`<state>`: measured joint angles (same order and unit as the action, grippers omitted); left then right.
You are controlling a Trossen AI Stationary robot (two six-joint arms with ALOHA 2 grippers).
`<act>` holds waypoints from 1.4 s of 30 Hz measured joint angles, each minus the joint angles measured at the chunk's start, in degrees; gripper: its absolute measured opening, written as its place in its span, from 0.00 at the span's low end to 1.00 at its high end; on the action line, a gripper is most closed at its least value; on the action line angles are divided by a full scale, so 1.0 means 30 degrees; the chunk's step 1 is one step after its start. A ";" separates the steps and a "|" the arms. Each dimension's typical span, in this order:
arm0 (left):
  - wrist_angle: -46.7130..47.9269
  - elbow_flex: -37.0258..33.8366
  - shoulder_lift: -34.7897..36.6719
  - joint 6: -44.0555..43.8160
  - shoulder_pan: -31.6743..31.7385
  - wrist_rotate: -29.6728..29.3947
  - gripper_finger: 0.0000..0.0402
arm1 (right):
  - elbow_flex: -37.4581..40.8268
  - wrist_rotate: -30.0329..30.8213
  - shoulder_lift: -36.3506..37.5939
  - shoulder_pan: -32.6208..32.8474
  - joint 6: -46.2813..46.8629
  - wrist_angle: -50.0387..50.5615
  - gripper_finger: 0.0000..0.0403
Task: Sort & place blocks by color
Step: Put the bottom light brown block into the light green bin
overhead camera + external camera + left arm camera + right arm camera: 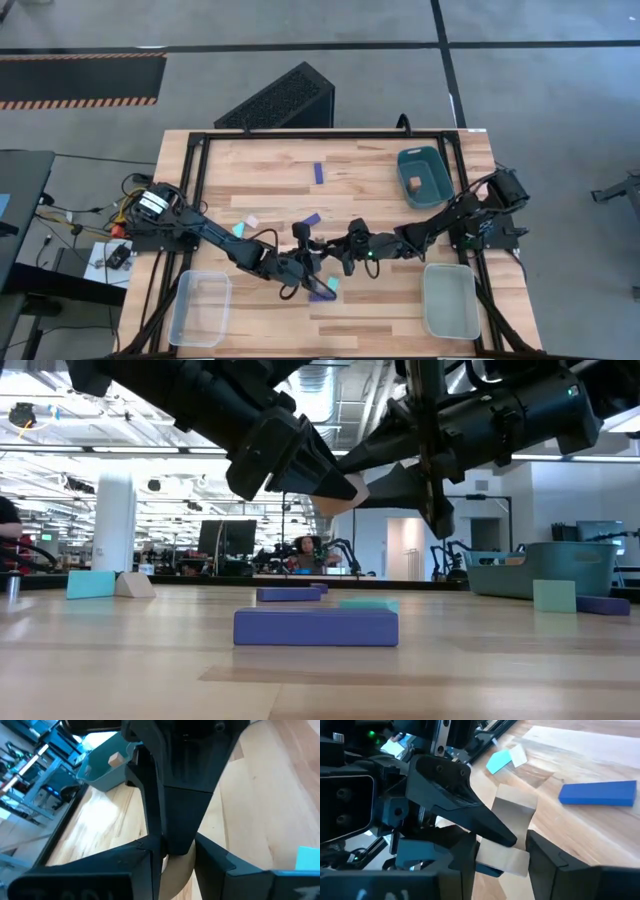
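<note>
Both grippers meet above the middle of the table, on one pale wood block (512,827). My left gripper (172,865) comes from the table's left and is shut on it. My right gripper (502,865) comes from the right, its fingers standing against the block's sides. In the low view the block (338,506) hangs well above the table. A blue bar (315,627) lies flat beneath, a teal block (368,603) behind it. More blue bars (321,172) (312,220), a teal block (240,230) and a pale piece (252,220) lie on the table. My left gripper pinches the wood block's end (177,872) between its two fingers, coming nearly level from the table's left. The block is lifted clear of the table. My right gripper has one finger (467,862) on either side of the block's near end (500,860), coming nearly level from the right.
A dark teal bin (437,170) at the far right holds a wood piece (413,183). A clear tray stands at the near left (200,305) and a grey-green one at the near right (450,300). A teal cube (553,595) and a blue bar (605,603) lie in front of the bin.
</note>
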<state>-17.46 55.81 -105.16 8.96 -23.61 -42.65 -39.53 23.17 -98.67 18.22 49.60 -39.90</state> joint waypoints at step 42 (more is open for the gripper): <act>0.1062 -0.6876 0.5154 -0.4281 0.5998 0.0732 0.66 | 0.0079 0.4409 1.3348 -0.6140 -0.8998 1.6175 0.39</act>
<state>-14.27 35.18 -89.70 -3.89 -5.62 -40.46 -39.29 36.39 -58.63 -0.20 22.60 8.62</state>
